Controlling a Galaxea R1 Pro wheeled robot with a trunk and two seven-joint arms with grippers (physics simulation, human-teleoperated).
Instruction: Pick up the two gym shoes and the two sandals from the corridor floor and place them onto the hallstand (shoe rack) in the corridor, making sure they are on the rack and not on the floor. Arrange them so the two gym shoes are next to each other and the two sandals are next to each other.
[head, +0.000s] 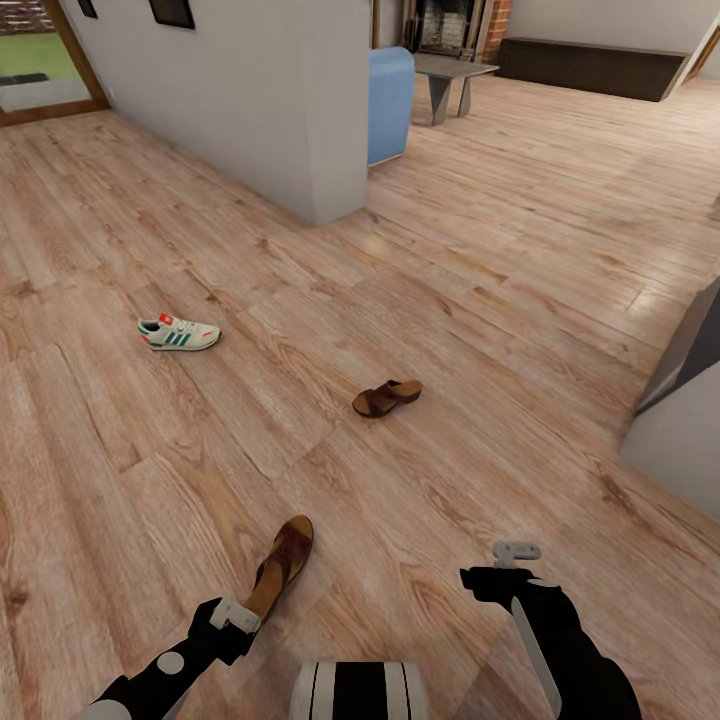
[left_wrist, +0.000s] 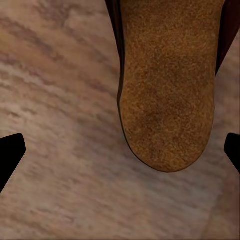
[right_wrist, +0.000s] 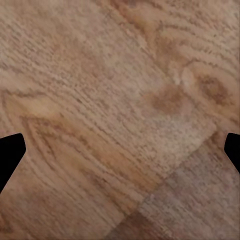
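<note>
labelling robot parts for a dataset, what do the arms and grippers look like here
Both arms are black with white parts. The left arm carries a white round disc and a white band near its end; the right arm has a long white strip along it. The left gripper and right gripper are pale grey-white pieces on black wrists. In both wrist views the fingertips are plain black wedges.

No legible text, labels, numbers, signs on anything in view.
</note>
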